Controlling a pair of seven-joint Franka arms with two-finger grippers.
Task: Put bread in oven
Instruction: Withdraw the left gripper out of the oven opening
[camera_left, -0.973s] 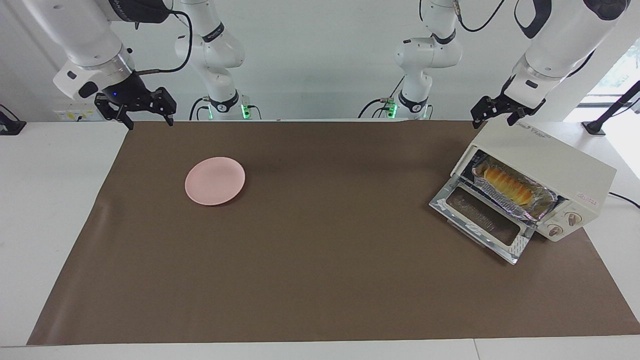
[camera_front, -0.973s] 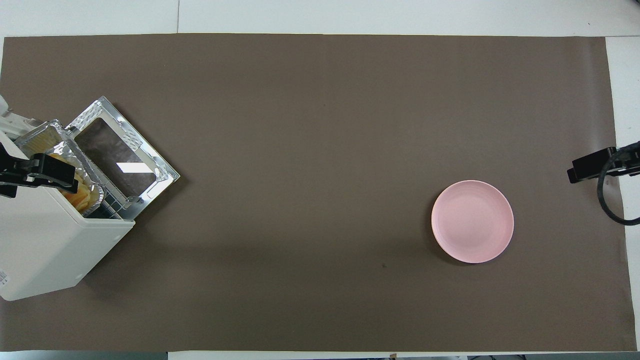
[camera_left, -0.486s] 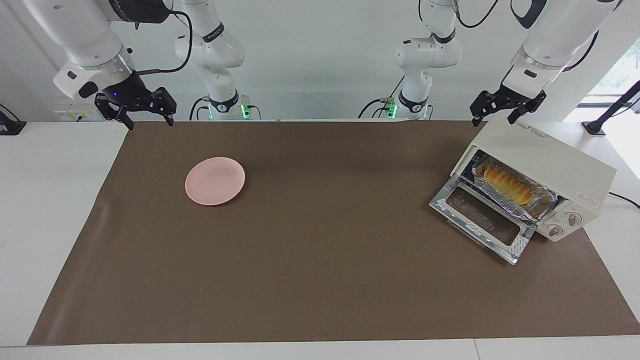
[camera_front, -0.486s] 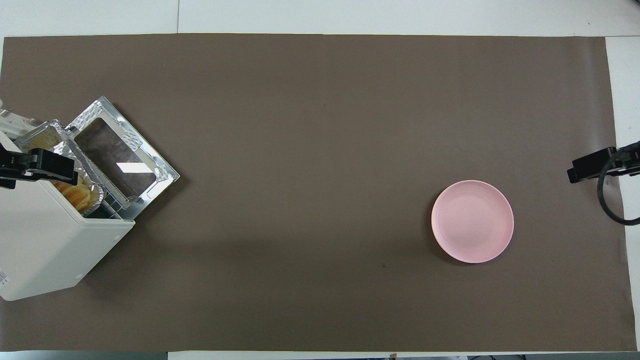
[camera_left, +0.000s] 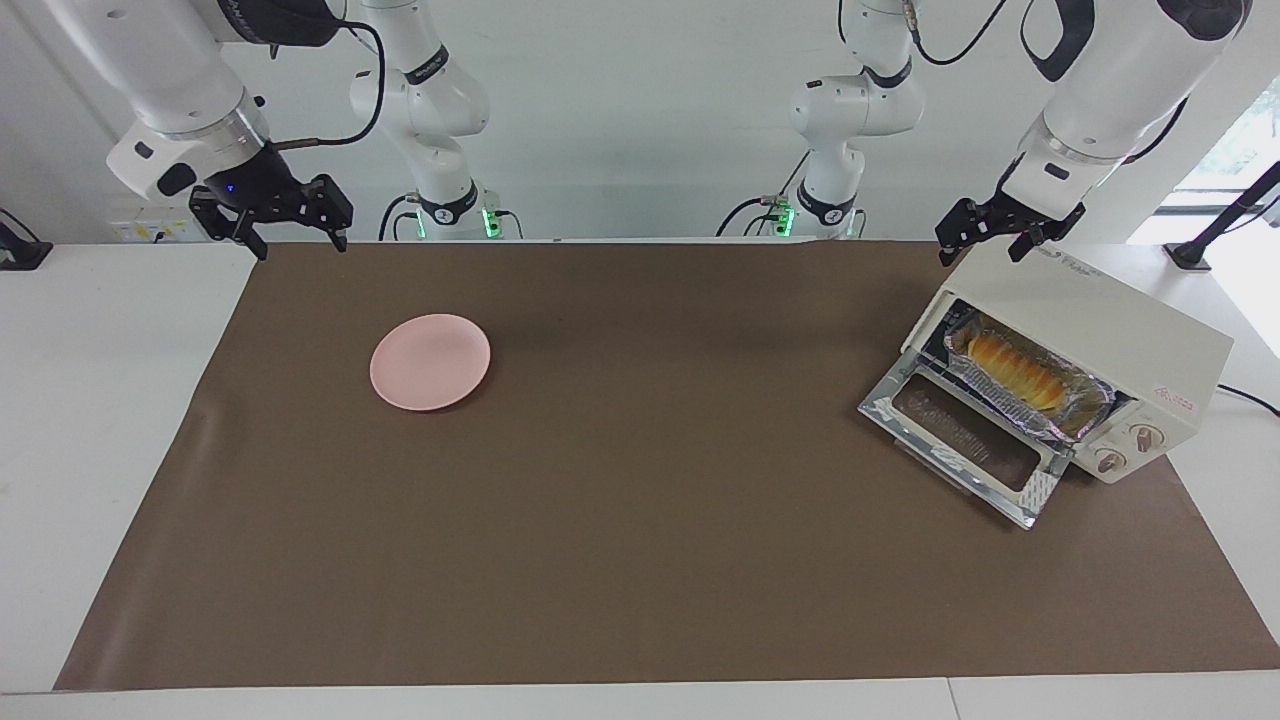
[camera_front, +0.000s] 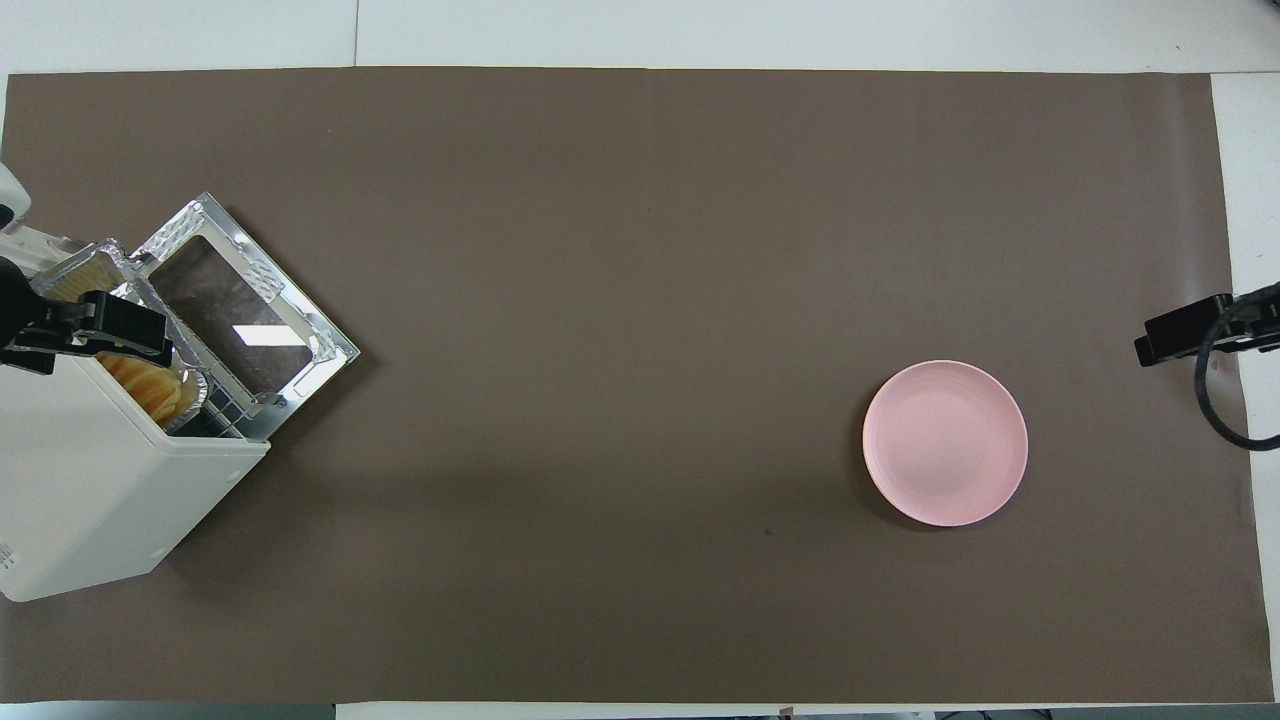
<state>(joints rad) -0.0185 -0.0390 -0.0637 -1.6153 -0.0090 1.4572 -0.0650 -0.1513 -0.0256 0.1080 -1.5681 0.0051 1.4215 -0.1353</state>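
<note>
1. Since a second before, the left gripper (camera_left: 979, 243) had shifted a little above the oven's top edge nearest the robots; nothing else moved.
2. Oven (camera_left: 1100, 330) sat at the left arm's end, door (camera_left: 962, 448) dropped open.
3. Bread (camera_left: 1014, 370) lay in the foil tray (camera_left: 1085, 410) inside the oven.
4. Pink plate (camera_left: 430, 361) sat empty.
5. Left gripper's fingers spread, empty.
6. Right gripper (camera_left: 297, 238) waited over the mat's edge, fingers apart.
</note>
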